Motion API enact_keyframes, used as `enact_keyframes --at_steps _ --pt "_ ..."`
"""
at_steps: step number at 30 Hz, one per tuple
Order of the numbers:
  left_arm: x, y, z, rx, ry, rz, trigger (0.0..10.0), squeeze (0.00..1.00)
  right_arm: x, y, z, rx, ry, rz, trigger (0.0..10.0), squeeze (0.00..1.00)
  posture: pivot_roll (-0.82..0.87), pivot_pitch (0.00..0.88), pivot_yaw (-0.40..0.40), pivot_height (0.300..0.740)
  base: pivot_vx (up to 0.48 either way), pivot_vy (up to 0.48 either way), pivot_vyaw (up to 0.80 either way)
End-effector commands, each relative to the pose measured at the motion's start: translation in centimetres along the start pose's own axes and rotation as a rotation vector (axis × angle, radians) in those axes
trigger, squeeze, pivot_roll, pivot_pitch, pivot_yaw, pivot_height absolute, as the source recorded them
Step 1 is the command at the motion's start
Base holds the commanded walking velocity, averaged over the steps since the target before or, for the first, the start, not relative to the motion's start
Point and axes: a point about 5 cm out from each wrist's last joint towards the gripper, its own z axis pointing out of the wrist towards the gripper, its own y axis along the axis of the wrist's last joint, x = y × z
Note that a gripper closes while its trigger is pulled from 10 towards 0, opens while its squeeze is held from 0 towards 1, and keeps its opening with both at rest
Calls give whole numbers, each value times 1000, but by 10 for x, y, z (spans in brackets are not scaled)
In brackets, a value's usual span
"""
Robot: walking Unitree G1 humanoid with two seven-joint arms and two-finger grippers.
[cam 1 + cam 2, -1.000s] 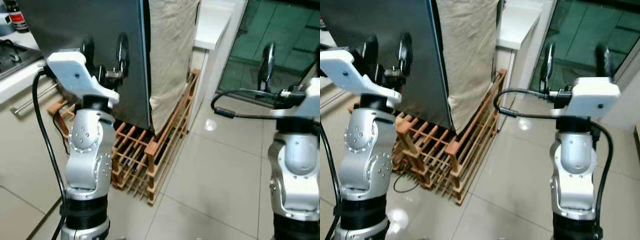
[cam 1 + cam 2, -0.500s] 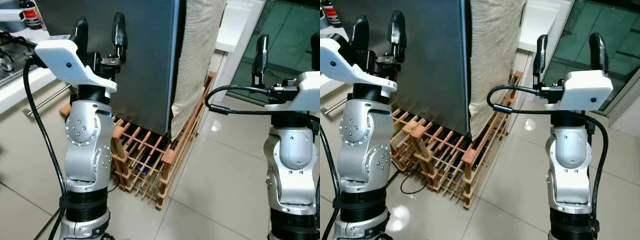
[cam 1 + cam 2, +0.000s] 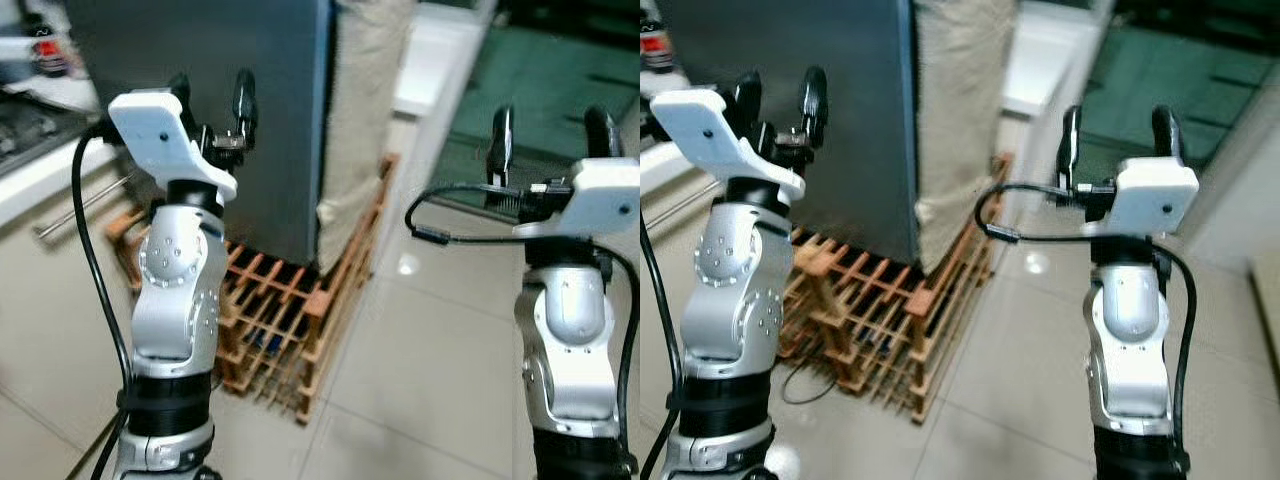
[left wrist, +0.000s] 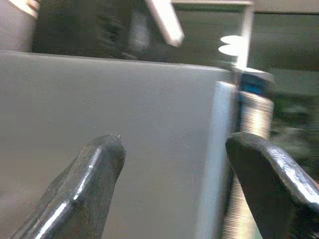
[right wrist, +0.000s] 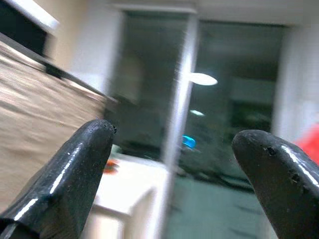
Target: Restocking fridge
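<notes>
A dark grey fridge (image 3: 270, 120) stands ahead on the left with its door closed, and its flat front also appears in the left wrist view (image 4: 124, 109). My left gripper (image 3: 212, 98) is raised in front of that door, open and empty, a short way from it. My right gripper (image 3: 550, 138) is held up at the right over the tiled floor, open too, with nothing between its fingers (image 5: 75, 169). It points toward a glass door. The pictures are blurred.
A beige cloth (image 3: 360, 110) hangs down the fridge's right side. A low wooden rack (image 3: 285, 320) lies at the fridge's foot. A kitchen counter (image 3: 40, 160) with a bottle (image 3: 48, 58) is at the left. A white cabinet (image 3: 430, 70) and a glass door (image 3: 560, 80) are at the right, with tiled floor (image 3: 420, 360) between.
The whole picture has swung and blurred, so the camera has moved. Both grippers stay raised and open, holding nothing.
</notes>
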Motion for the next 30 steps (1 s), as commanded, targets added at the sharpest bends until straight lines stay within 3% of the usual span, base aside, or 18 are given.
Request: enact_keyframes --at_steps 1,9,13,16,30 --pt "-6 -4 1 25 -13 -15 10000 0 -6 -2 0 16 -25 -4 10000 0 -117 0 7 740 0 0 -750" --pt "-2 -4 -8 38 18 -6 10000 0 -1 -5 -3 31 21 6 10000 0 -107 0 -13 740 0 0 -436" --pt "2 8 -11 -21 35 -26 10000 0 -1 13 2 -71 32 -19 10000 0 -96 0 -30 740 0 0 0" --pt "0 13 -12 -48 32 -19 10000 0 -2 16 3 -77 30 -9 10000 0 -90 0 -38 740 0 0 0" --pt "-2 28 -16 -120 25 -23 10000 0 2 12 9 -76 55 -13 10000 0 -72 0 -53 740 451 0 0"
